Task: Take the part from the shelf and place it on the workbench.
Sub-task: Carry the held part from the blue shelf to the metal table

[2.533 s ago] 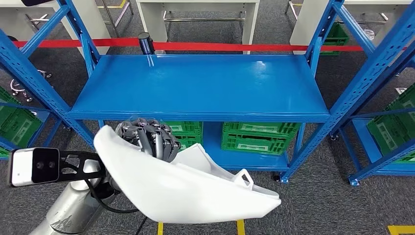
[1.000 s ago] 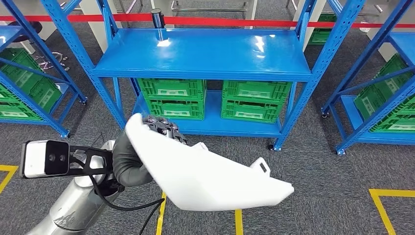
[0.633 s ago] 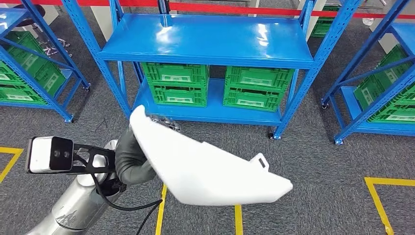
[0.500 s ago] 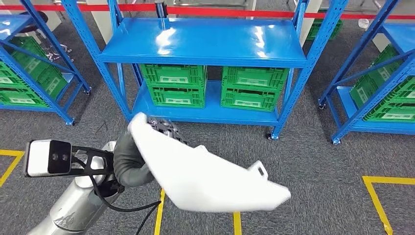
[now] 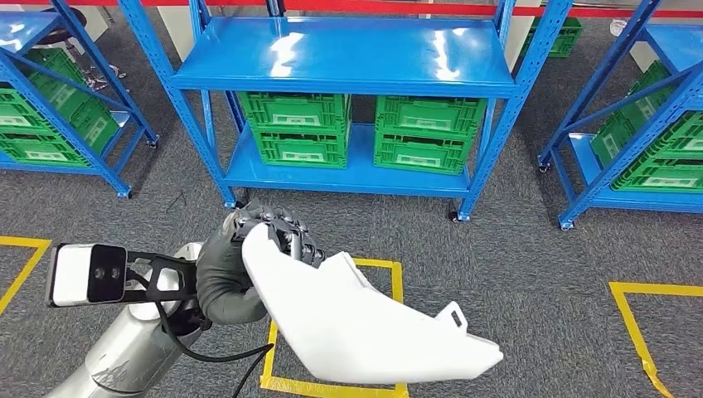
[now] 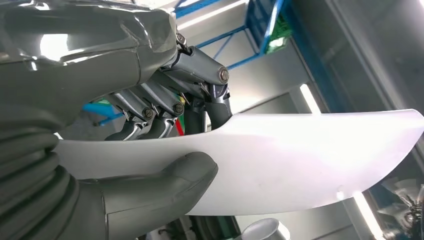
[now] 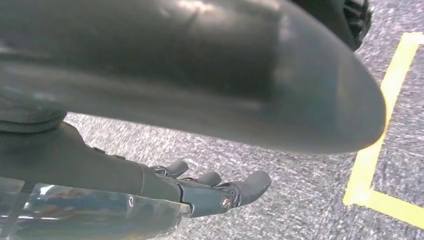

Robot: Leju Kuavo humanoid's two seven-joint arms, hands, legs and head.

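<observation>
Gripping white part w/ left hand: thumb under the panel, dark fingers over its upper edge, seen close in wrist view. Part held in air above grey carpet, off the shelf, long end angled down toward robot's right; small tab near that tip. Yellow floor tape directly below part, more tape at far right and far left. Shelf unit ahead, blue, top deck bare and glossy; green crates side by side on lower deck, a second pair on top of them. More blue racks w/ green crates on both sides. Red barrier strip behind shelf at top edge. Left wrist cam box on bracket beside silver forearm. Right hand hanging low over carpet near a yellow line, fingers apart and lightly curved, holding nothing. Workbench not identifiable in these views.
</observation>
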